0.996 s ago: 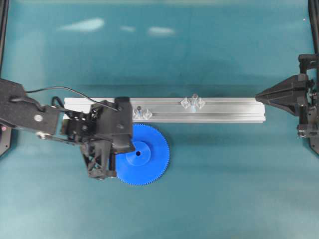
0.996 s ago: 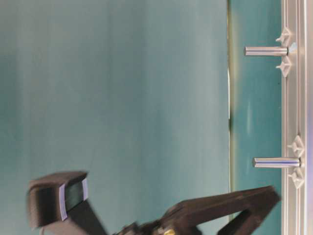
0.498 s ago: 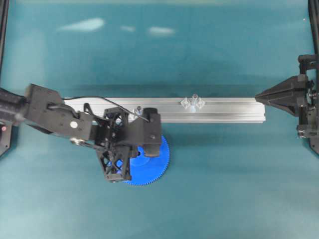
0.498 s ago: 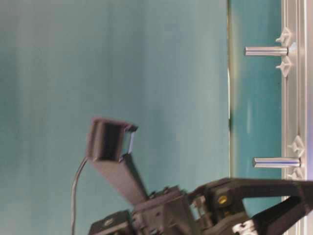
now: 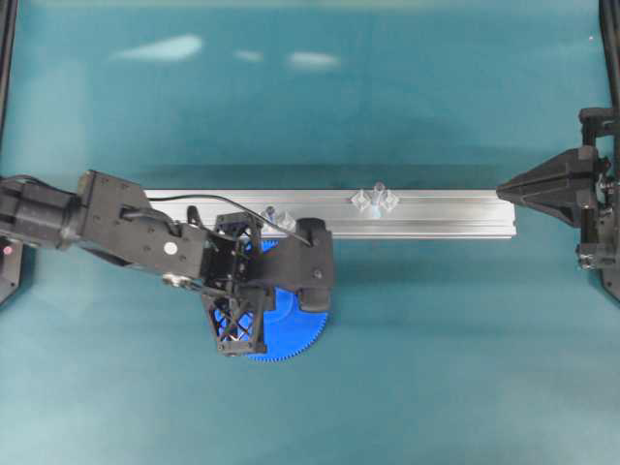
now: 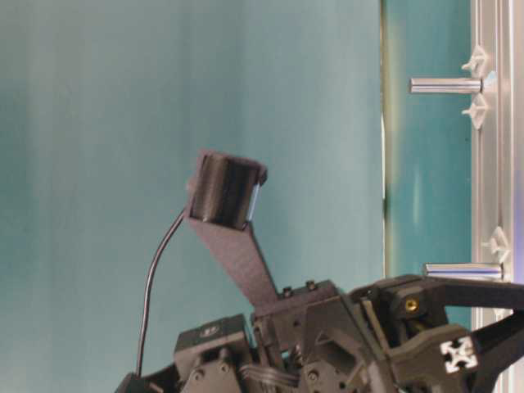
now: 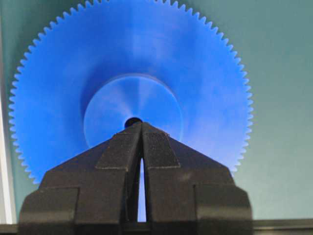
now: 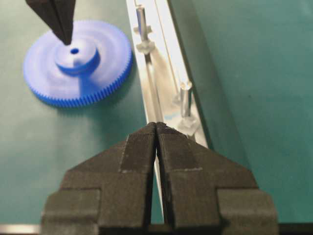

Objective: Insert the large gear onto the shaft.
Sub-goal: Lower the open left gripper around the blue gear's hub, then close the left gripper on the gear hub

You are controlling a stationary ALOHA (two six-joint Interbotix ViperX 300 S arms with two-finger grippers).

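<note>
The large gear (image 7: 195,63), bright blue with a raised hub, lies flat on the teal table. My left gripper (image 7: 141,125) is shut and empty, its tips hanging over the hub right by the bore hole. In the overhead view my left arm covers most of the gear (image 5: 295,334). In the right wrist view the left gripper's tip (image 8: 63,34) is just above the gear (image 8: 102,73). The shaft (image 5: 377,191) stands on the aluminium rail (image 5: 446,213) between two clear mounts, to the right of the gear. My right gripper (image 5: 502,187) is shut and empty at the rail's right end.
A second pin with clear mounts (image 5: 276,215) stands on the rail right beside my left wrist. In the right wrist view my right gripper (image 8: 156,125) points along the rail (image 8: 154,93), with the shaft (image 8: 185,100) just ahead.
My left arm has come down and shifted slightly right over the gear, and now covers most of it. The gear, rail and right arm have not moved.
</note>
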